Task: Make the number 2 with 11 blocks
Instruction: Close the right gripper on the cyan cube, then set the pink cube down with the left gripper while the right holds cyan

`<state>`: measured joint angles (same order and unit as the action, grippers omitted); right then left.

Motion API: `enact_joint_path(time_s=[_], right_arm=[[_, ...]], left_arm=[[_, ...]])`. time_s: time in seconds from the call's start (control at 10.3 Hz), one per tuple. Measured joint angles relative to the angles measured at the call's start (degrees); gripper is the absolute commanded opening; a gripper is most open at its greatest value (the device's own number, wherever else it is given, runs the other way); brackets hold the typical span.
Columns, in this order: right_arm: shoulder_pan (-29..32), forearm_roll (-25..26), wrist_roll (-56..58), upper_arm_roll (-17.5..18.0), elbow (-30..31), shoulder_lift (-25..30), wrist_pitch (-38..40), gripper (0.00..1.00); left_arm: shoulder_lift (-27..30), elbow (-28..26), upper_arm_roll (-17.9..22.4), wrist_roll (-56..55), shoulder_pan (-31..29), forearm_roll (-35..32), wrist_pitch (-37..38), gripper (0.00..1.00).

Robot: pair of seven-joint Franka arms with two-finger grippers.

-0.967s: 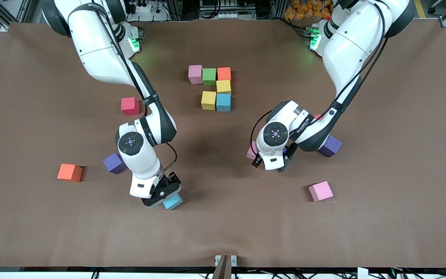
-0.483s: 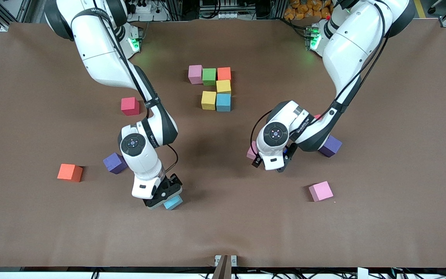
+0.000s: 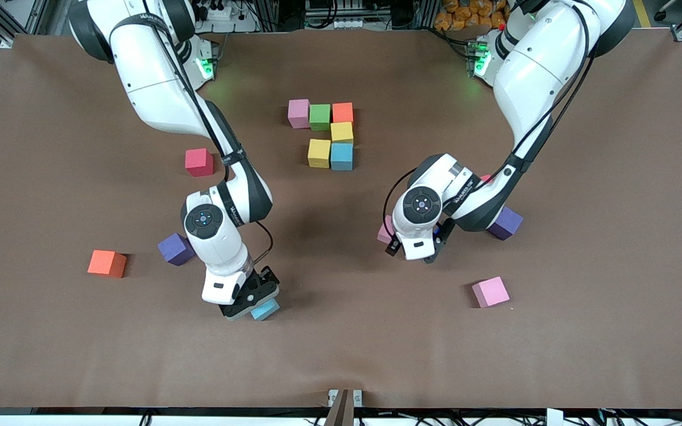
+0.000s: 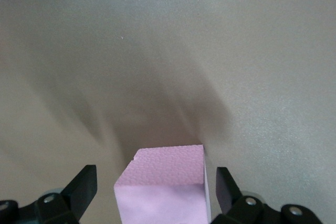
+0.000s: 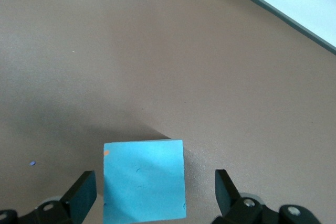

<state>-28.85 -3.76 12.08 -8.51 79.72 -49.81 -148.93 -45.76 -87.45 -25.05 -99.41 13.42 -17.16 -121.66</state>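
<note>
Blocks sit scattered over the brown counter (image 3: 584, 331), and six of them already touch in a cluster near my bases: a pink block (image 3: 298, 113), a green block (image 3: 319, 116) and an orange block (image 3: 343, 112) in a row, a yellow block (image 3: 341, 132) under the orange one, then a second yellow block (image 3: 319, 152) and a blue block (image 3: 341, 156) side by side, nearer the camera. That is the part of the 2 (image 3: 328, 134) laid so far.

My right hand (image 5: 152, 195) is low over a loose blue block (image 3: 265, 308) close to the camera edge of the counter. Its fingers (image 5: 79, 195) stand apart, one on each side of that block (image 5: 144, 179), with a gap showing on both sides; I am not gripping it.

My left hand (image 4: 157, 198) is down over a loose pink block (image 3: 385, 231) near the counter's middle. Its fingers (image 4: 81, 187) are spread as well, flanking the block (image 4: 163, 187) without touching it.

Other loose blocks: a second orange block (image 3: 106, 263) toward my right arm's end, a purple block (image 3: 175, 249) beside my right wrist, a red block (image 3: 199, 161) farther from the camera, another purple block (image 3: 505, 223) partly under my left arm, and a third pink block (image 3: 490, 291) nearer the camera than my left hand.
</note>
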Motion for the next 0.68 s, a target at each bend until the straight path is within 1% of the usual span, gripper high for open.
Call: enact_joint_path(time_s=[0.29,0.48,0.68], right_arm=[[0.0,-2.3,-0.1,0.0,0.0,-0.2,0.0,1.00],[-0.1,-2.7,-0.1,0.0,0.0,-0.5,-0.4,1.00],[-0.1,-2.7,-0.2,0.0,0.0,-0.8,-0.6,1.00]], left_arm=[[0.0,0.0,0.0,-0.7,-0.1,0.0,0.6,1.00],[0.0,0.0,0.1,-1.2,-0.5,0.0,1.0,1.00],[0.4,0.4,0.1,-2.0,-1.8,0.1,3.7,1.00]])
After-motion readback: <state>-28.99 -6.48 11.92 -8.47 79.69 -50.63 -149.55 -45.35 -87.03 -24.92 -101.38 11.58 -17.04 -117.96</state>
